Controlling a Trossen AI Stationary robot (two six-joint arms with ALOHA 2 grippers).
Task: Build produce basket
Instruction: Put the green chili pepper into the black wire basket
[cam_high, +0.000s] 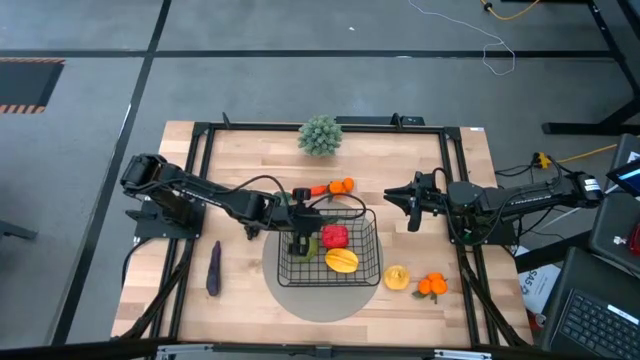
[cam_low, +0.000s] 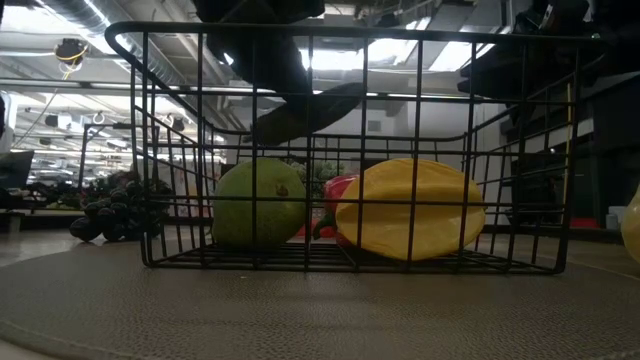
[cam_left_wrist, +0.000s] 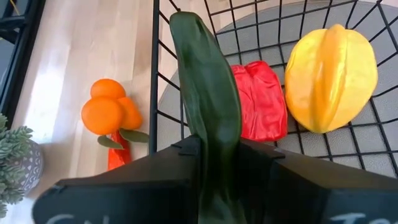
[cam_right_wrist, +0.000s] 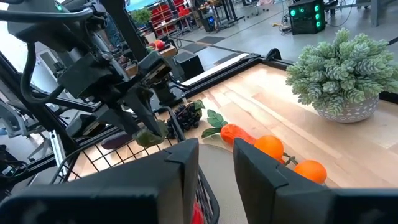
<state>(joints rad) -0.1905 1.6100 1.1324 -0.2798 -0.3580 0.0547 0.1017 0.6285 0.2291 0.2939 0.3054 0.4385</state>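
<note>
The black wire basket (cam_high: 368, 232) stands on a grey round mat (cam_high: 300, 300). Inside it lie a green pear (cam_low: 260, 205), a red pepper (cam_left_wrist: 261, 99) and a yellow ribbed fruit (cam_left_wrist: 329, 78). My left gripper (cam_high: 303, 238) hangs over the basket's left part, shut on a dark green cucumber (cam_left_wrist: 208, 93). The cucumber (cam_low: 300, 115) slants above the pear, below the rim. My right gripper (cam_high: 410, 207) waits to the right of the basket, open, with nothing between its fingers (cam_right_wrist: 180, 168). My left gripper pinches the cucumber between its two fingers near its middle. The fingers slant downward from the table's left side and cross the cucumber. Its far end points right and slightly up, clear of the fruit and the basket floor.
Behind the basket lie dark grapes (cam_high: 300, 193), a carrot (cam_high: 321, 190) and oranges (cam_high: 343, 185), with a spiky potted plant (cam_high: 320, 135) farther back. A purple eggplant (cam_high: 213, 268) lies at the left; a lemon (cam_high: 397, 277) and more oranges (cam_high: 432, 286) lie at the right front.
</note>
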